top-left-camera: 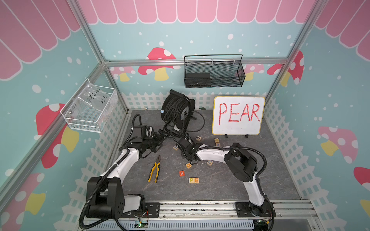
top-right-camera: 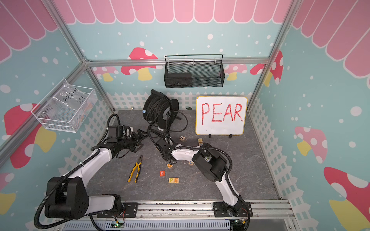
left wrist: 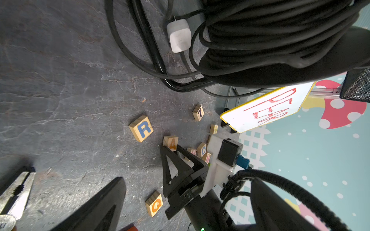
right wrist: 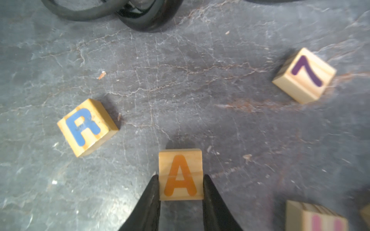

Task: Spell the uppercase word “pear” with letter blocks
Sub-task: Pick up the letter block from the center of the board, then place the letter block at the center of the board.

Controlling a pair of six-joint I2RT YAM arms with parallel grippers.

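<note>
1. The right fingers (right wrist: pixel 152 196) are clamped on two opposite sides of the orange A block (right wrist: pixel 180 170), whose letter faces the wrist camera. Whether the block rests on the grey surface (top-left-camera: pixel 220 186) or is raised cannot be told.
2. The blue R block (right wrist: pixel 87 128) lies near the A block but apart from it, turned at an angle. In both top views it sits at mid-frame, just left of the right arm's wrist.
3. The yellow-green P block (top-left-camera: pixel 191 180) and the orange E block (top-left-camera: pixel 196 180) stand touching side by side, P on the left, at lower centre of both top views.
4. The left fingers (left wrist: pixel 100 206) are spread wide and hold nothing, poised left of centre near the black cable reel (top-left-camera: pixel 178 112).
5. A whiteboard (top-left-camera: pixel 238 116) reading PEAR in red stands right of centre. Yellow-handled pliers (top-left-camera: pixel 155 170) lie left of the P and E pair, and a red B block (top-left-camera: pixel 181 173) lies just up and left of it.
</note>
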